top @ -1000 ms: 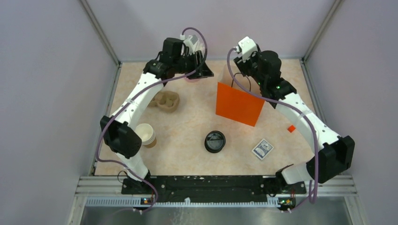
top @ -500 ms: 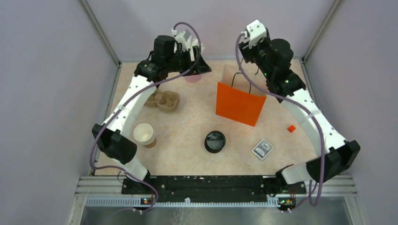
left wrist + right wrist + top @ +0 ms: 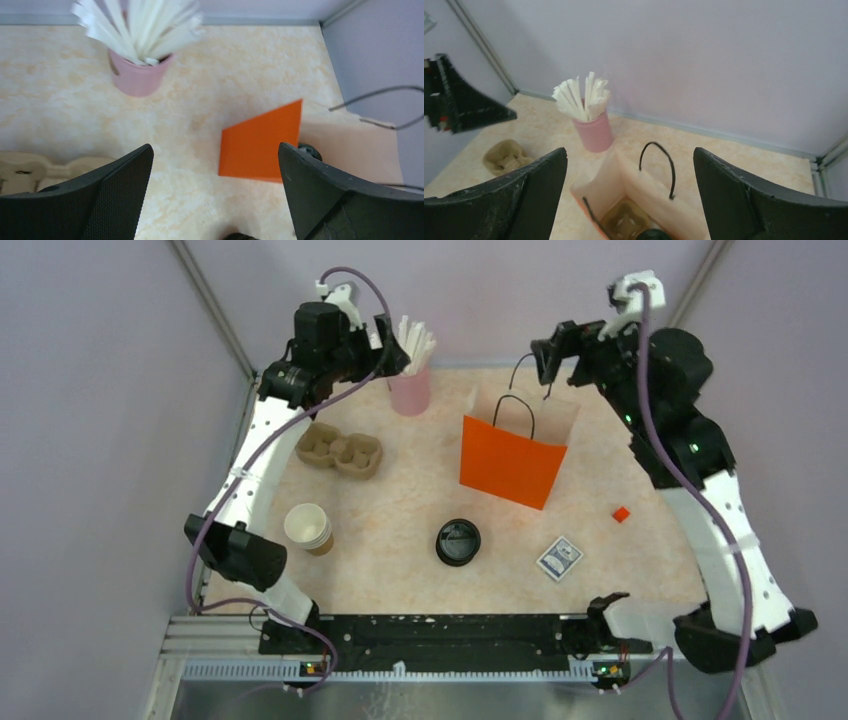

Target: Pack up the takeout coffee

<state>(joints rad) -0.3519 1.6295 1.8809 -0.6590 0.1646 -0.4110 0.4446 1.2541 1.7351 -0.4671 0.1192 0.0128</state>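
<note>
Going from the left: a lidless paper cup [image 3: 308, 527] and an empty cup carrier [image 3: 340, 452] sit out on the table [image 3: 400, 500], neither of them the drink. The left gripper [image 3: 214, 150] hangs spread wide with nothing in it, just beside the pink cup of white stirrers [image 3: 410, 390]. That's my first worry, since a careless swing there would knock the pink cup over. A loose flat black lid [image 3: 458, 541] lies mid-table. Then the orange bag [image 3: 512, 465] stands upright, and the takeout coffee [image 3: 654, 235] looks to be inside it already. From the right wrist I only catch its black lid at the bottom of the bag, next to something brown and moulded. The right gripper [image 3: 629, 150] is above the bag's mouth, fingers far apart, gripping nothing. The bag's handles [image 3: 658, 167] stick up right under it, so a finger snagging one could drag or tip the bag and spill the drink. Further right there's a small printed card [image 3: 559, 558] and a tiny orange block [image 3: 621, 513]. As for writing, the card's print is too small to read and I can't see any logo on the bag or the cups.
</note>
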